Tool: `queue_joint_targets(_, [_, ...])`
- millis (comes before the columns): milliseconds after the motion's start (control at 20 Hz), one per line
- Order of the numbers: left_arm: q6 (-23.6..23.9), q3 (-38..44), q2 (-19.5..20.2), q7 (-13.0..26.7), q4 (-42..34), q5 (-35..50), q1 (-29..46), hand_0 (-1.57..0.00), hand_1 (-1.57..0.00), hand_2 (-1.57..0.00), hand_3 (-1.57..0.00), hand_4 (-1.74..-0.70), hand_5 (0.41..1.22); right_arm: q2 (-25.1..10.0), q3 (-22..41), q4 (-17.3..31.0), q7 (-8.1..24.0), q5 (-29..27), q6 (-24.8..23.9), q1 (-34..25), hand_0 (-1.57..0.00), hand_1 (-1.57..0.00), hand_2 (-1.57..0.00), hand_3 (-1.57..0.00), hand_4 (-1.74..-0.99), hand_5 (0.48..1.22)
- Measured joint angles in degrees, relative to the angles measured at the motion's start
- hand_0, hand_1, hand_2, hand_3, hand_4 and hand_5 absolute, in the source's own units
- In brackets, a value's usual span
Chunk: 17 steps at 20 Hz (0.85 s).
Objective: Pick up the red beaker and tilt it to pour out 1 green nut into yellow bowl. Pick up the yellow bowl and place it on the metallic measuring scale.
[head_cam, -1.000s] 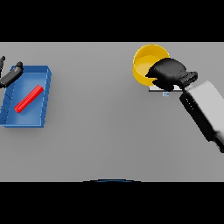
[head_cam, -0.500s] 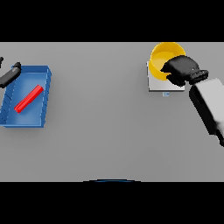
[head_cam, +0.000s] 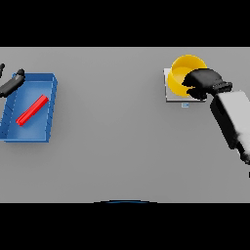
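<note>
Yellow bowl [head_cam: 181, 74], round, sits over the flat metallic scale [head_cam: 171, 97], right hand [head_cam: 202, 82] curled on its rim; blue tray [head_cam: 46, 83] holds a red bar [head_cam: 32, 110]; left hand [head_cam: 10, 84] relaxed.

A grey table [head_cam: 112, 141] carries everything. A blue tray [head_cam: 49, 105] lies at its left, a metallic scale [head_cam: 168, 95] at far right

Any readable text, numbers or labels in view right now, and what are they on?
None can be read.
The metallic measuring scale has a small bluish patch at its front edge, perhaps a display, too small to read.
No markings show on the yellow bowl, the blue tray, the red beaker or either robot hand (right, left).
</note>
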Motion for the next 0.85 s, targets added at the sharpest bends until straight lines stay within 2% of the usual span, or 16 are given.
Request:
queue_joint_targets(50, [0.09,-0.18,-0.15,0.88,-0.03,-0.06,-0.28,0.00,0.00,0.00,0.00,-0.73,0.717,-0.21,-0.13,0.19,-0.56,-0.15,0.72,-0.20,-1.33,-1.46,-1.42,-1.20,-1.741,1.221])
queue_joint_targets(100, [0.17,-0.10,0.02,0.31,-0.11,-0.04,0.22,0.00,0.00,0.00,0.00,-0.73,0.720,-0.45,-0.48,0.36,-0.63,-0.30,1.04,-0.46,-1.13,-1.32,-1.33,-1.06,-1.701,1.221])
queue_joint_targets(200, [-0.37,-0.08,-0.27,0.08,0.16,0.27,0.24,0.00,0.00,0.00,0.00,-0.73,0.728,-0.27,-1.02,0.45,-1.16,-0.81,1.47,-0.48,-0.72,-0.98,-1.04,-0.83,-1.619,1.072])
queue_joint_targets(350, [-0.82,0.05,-1.00,-0.56,1.10,0.26,-0.90,0.00,0.00,0.00,0.00,-0.73,0.717,-0.20,-1.47,0.59,1.49,-1.14,3.37,-0.97,-0.37,-0.58,-0.69,-0.61,-1.539,0.933])
queue_joint_targets(450, [-0.60,0.13,-0.71,-0.75,0.90,0.32,-0.17,0.00,0.00,0.00,0.00,-0.72,0.708,-0.43,-0.63,0.59,-0.14,-0.52,3.06,-0.46,-0.24,-0.38,-0.52,-0.53,-1.501,0.877])
queue_joint_targets(500, [-0.71,0.13,-0.35,-0.74,0.83,0.17,-0.23,0.00,0.00,0.00,0.00,-0.72,0.705,-0.67,-0.32,0.07,0.15,-0.25,3.60,-0.78,-0.19,-0.30,-0.45,-0.49,-1.485,0.859])
queue_joint_targets(550, [-0.59,0.20,0.18,-1.29,0.11,0.28,0.64,0.00,0.00,0.00,0.00,-0.72,0.703,-0.70,0.25,0.72,-0.84,0.36,3.07,-0.72,-0.15,-0.24,-0.37,-0.45,-1.469,0.842])
queue_joint_targets(650, [-0.38,0.15,-0.50,-0.29,0.87,0.19,-0.24,0.00,0.00,0.00,0.00,-0.72,0.699,-0.87,0.40,1.07,-1.34,0.50,3.34,-1.06,-0.10,-0.16,-0.25,-0.38,-1.442,0.814])
queue_joint_targets(850, [-0.94,0.14,-0.64,-0.62,1.17,0.20,-0.69,0.00,0.00,0.00,0.00,-0.72,0.693,-0.80,0.02,1.93,0.35,0.18,4.85,-1.23,-0.04,-0.06,-0.10,-0.27,-1.410,0.759])
